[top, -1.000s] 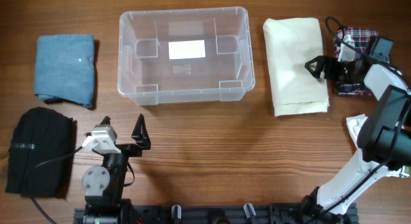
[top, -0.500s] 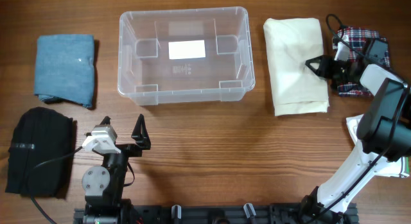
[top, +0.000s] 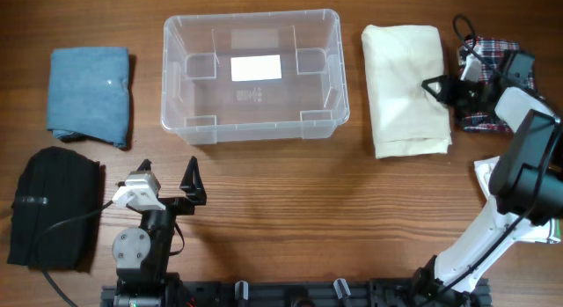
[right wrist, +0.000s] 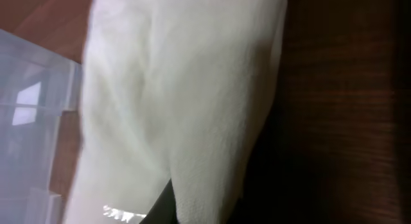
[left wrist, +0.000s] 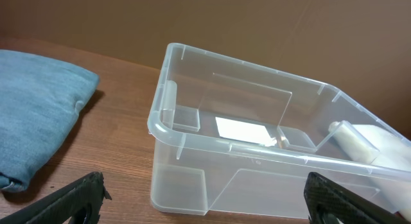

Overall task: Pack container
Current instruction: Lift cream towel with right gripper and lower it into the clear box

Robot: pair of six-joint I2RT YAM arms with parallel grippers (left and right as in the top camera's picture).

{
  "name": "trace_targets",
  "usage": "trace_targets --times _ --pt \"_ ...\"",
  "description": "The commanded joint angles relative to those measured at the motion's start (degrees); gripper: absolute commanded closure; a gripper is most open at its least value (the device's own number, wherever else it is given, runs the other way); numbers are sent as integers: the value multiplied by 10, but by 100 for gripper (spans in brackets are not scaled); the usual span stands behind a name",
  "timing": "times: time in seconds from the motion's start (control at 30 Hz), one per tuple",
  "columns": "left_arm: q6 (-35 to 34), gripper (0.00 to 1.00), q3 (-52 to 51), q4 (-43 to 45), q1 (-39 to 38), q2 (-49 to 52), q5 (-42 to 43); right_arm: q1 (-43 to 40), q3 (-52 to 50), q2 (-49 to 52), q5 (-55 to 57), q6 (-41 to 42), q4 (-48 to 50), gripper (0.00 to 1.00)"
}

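Observation:
The clear plastic container [top: 167,78] stands open at the back middle of the table, a white label on its floor; the left wrist view shows its near corner [left wrist: 168,131]. Right of it lies a folded cream cloth [top: 400,83]. My right gripper [top: 434,85] sits at the cloth's right edge, shut on a fold of it. In the right wrist view the cream cloth [right wrist: 180,89] fills the middle of the frame, pinched in the right gripper [right wrist: 199,211]. My left gripper [top: 169,177] is open near the front left with nothing in it, and the left gripper [left wrist: 205,201] faces the container.
A folded blue cloth [top: 88,94] lies at the back left and a black garment [top: 53,206] at the front left. A plaid cloth [top: 488,78] lies at the far right, under the right arm. Bare wood runs in front of the container.
My right gripper has closed onto the right edge of the cream cloth and shifted slightly toward the back. The left arm has not moved.

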Motion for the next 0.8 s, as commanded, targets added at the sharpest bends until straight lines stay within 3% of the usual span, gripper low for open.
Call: trace_targets --times 0.0,0.13,0.37,0.53,0.77 --pt "5 0 -4 0 5 -3 -5 0 1 -91 21 6 0 96" --pt "5 0 -4 0 5 -3 -5 6 1 -170 28 -14 -23 96" --pt "5 0 -4 0 5 -4 -5 91 1 -299 7 -178 -41 96" --pt "5 0 -4 0 5 -3 -5 131 1 -368 17 -249 -36 96" --pt "5 0 -4 0 5 -3 -5 254 1 -431 17 -392 42 96"
